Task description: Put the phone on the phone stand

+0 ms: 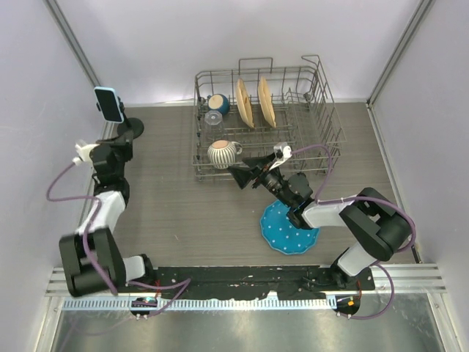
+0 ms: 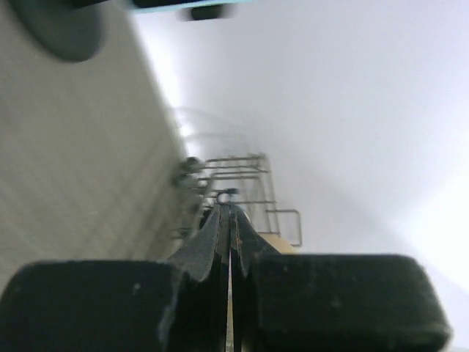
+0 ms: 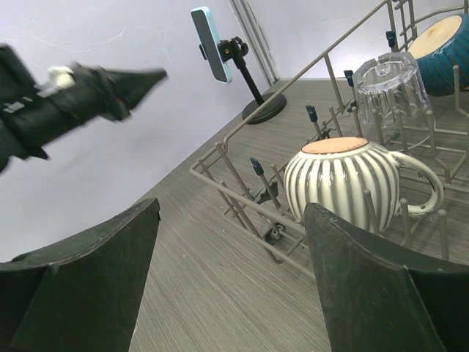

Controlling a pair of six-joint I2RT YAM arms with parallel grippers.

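Observation:
The phone (image 1: 108, 103), light blue rim and dark face, sits held in the cradle of the black phone stand (image 1: 130, 128) at the far left of the table. It shows upright on the stand in the right wrist view too (image 3: 210, 42), above the stand's post (image 3: 251, 79). My left gripper (image 1: 122, 147) is shut and empty, just in front of the stand's disc base and apart from the phone. In the left wrist view its fingers (image 2: 231, 216) are pressed together, with the base (image 2: 62, 29) at top left. My right gripper (image 1: 246, 169) is open and empty beside the dish rack.
A wire dish rack (image 1: 322, 110) stands at the back middle with a striped mug (image 1: 222, 152), an upturned glass (image 1: 213, 118), a blue bowl (image 1: 218, 103) and two wooden plates (image 1: 255, 101). A blue dotted plate (image 1: 289, 231) lies under the right arm. Walls close in on both sides.

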